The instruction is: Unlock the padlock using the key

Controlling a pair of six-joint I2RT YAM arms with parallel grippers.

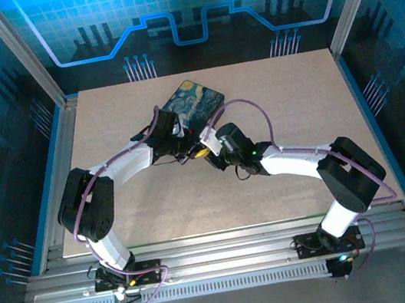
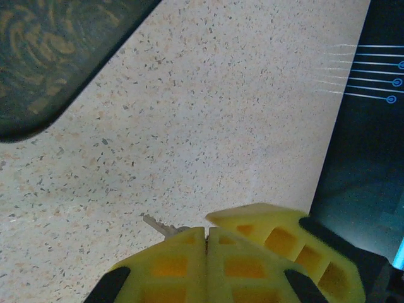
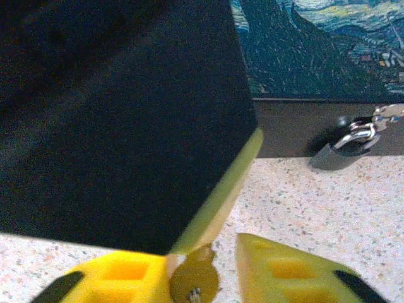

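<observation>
The table (image 1: pixel 289 113) is a pale beige board with fine dark speckles. A flat box (image 1: pixel 192 100) lies directly on it, turned at an angle, its lid painted with a swirling blue and yellow night sky. The table spreads wide to the left, right and near side of the box. A grey padlock (image 3: pixel 341 150) lies on the table against the box's dark side wall, its silver shackle raised.

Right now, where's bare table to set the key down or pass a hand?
Bare: the table near its front edge, and both strips flanking the patterned case. Crowded: beside the case, where left gripper, right gripper, key and padlock bunch.
</observation>
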